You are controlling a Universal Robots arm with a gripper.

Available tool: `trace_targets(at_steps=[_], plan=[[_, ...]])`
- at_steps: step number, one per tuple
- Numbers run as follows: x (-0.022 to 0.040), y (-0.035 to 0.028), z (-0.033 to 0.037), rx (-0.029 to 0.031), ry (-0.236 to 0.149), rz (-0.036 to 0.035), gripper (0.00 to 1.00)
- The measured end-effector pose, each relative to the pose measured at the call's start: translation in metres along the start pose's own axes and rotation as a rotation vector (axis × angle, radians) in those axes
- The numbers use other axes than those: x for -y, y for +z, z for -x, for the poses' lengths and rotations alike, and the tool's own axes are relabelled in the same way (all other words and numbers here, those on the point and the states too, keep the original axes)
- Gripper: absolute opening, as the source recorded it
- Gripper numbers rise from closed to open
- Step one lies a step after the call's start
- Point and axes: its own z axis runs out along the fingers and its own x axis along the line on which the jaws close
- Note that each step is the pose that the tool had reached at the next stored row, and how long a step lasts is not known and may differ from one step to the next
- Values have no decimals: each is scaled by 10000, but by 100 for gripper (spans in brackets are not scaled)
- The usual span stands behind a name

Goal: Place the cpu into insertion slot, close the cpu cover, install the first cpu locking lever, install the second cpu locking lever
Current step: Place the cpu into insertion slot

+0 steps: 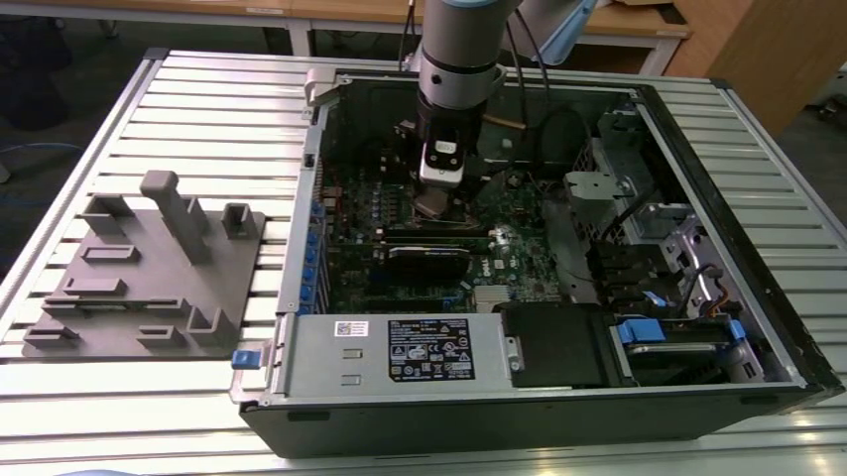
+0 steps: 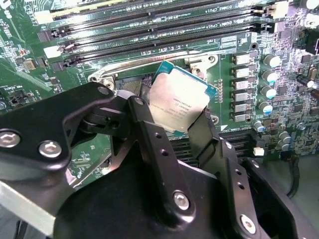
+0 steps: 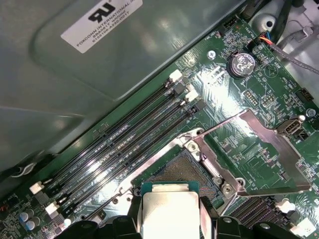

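My gripper [image 1: 441,201] reaches down into the open computer case and is shut on the cpu [image 2: 180,102], a silver-topped square chip with a green edge. In both wrist views the black fingers [image 2: 145,124] clamp two opposite sides of the chip. The cpu [image 3: 169,211] hangs tilted just above the near edge of the insertion slot [image 3: 175,169], whose dark contact field lies uncovered. The cpu cover [image 3: 271,134], a silver frame plate, is swung open beside the slot. A silver locking lever [image 2: 149,62] runs along the slot's far side.
Long black memory slots [image 3: 124,144] run right beside the socket, near the grey metal case wall. A coin battery [image 3: 241,63] and capacitors [image 2: 269,77] stand nearby. A black card [image 1: 426,260] sits below the socket. A grey fixture [image 1: 146,268] lies on the table at the exterior view's left.
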Motion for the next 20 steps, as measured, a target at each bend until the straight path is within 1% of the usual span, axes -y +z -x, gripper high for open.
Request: trace_targets(at_steps=[7, 10, 11, 20], plan=[[0, 0, 0, 0, 18, 1, 54], [0, 5, 0, 6, 397, 6, 54], [0, 4, 0, 7, 466, 6, 54], [0, 5, 0, 7, 474, 7, 54]])
